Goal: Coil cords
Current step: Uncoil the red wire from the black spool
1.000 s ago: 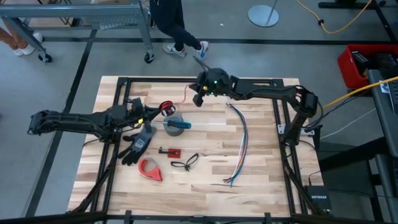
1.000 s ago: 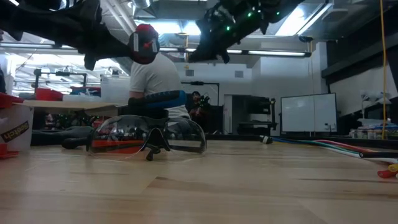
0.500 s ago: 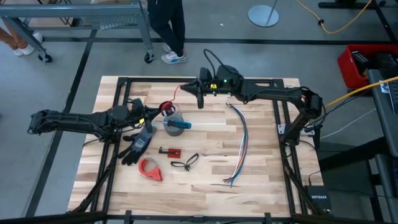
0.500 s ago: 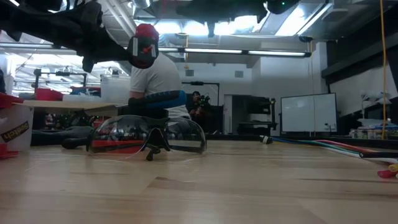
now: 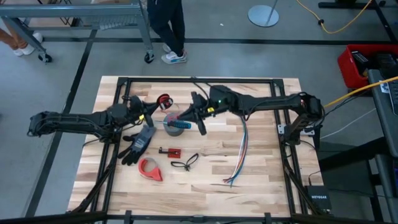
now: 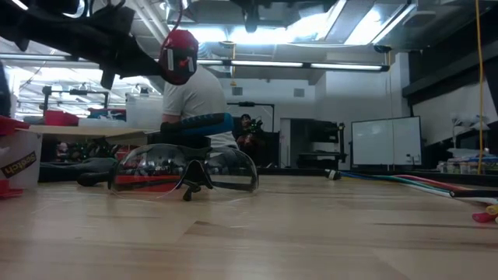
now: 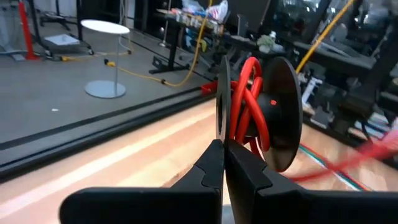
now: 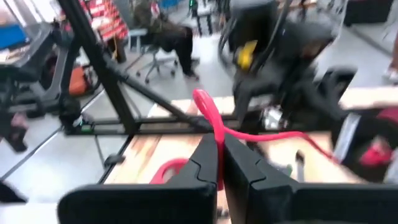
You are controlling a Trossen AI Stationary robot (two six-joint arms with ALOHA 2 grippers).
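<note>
The left hand [image 5: 157, 103] was clenched on the coil [image 5: 164, 101] of the red cord, held above the bench [image 5: 261, 168]. The right hand [image 5: 200, 118], clenched on the cord's free end, lay just beside it, toward the bench's middle; the cord ran between them.

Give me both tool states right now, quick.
Left tool: shut on the red cord's spool.
Right tool: shut on the red cord.

The cord [image 5: 164, 101] hangs between the left gripper [image 5: 153, 106] and right gripper [image 5: 198, 116], above the table [image 5: 261, 155].
</note>
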